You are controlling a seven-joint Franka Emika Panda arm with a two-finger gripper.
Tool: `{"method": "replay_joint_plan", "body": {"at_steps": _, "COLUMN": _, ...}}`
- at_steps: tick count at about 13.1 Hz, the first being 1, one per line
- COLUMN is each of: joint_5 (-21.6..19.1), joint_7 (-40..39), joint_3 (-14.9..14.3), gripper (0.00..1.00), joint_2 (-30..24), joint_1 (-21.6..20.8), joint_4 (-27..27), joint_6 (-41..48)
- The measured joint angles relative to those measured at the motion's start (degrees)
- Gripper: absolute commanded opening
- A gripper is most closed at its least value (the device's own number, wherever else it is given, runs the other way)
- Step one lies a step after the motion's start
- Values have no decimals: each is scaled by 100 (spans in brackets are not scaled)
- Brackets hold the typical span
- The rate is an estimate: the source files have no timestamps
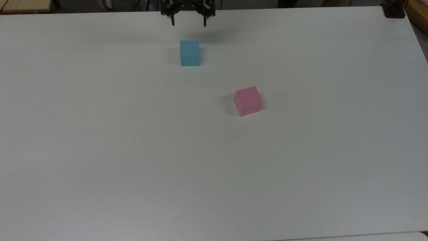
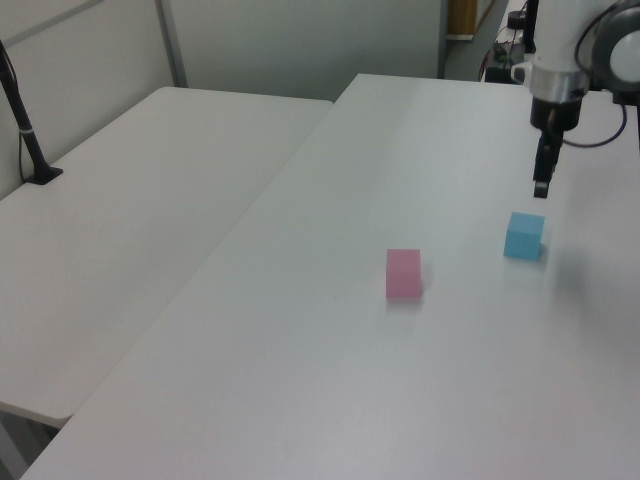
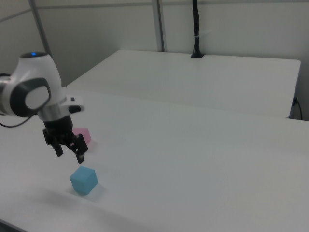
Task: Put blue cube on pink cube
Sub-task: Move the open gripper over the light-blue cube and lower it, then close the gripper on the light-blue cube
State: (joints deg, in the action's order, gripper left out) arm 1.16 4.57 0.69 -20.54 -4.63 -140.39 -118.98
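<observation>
Hovering my pincer (image 1: 188, 22) above the worktop (image 1: 133, 150), fingers spread apart and empty. The blue cube (image 1: 190, 53) sits just below it in the top view, close under the tips in the right view. The pink cube (image 1: 247, 100) lies well apart, toward the top view's lower right. I judge descent comes next.

light: even, soft, indoor; the white table (image 1: 133, 150) reads pale grey-green in the top view
shadows: faint, on the top view's left of the blue cube (image 1: 190, 53) and the pink cube (image 1: 247, 100); a soft dark patch beneath the gripper (image 1: 189, 23)
glare: none on the table
focus: the left view and the right view look slightly soft
</observation>
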Motion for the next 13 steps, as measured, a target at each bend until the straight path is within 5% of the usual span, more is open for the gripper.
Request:
{"method": "replay_joint_plan", "body": {"at_steps": 6, "joint_5": 0, "joint_7": 0, "joint_3": -2, "gripper": 100, "joint_2": 879, "joint_1": 6, "joint_4": -173, "joint_6": -883}}
{"method": "replay_joint_plan", "body": {"at_steps": 13, "joint_5": 37, "joint_7": 0, "joint_3": -2, "gripper": 92, "joint_2": 1060, "joint_1": 4, "joint_4": -722, "joint_6": -1774}}
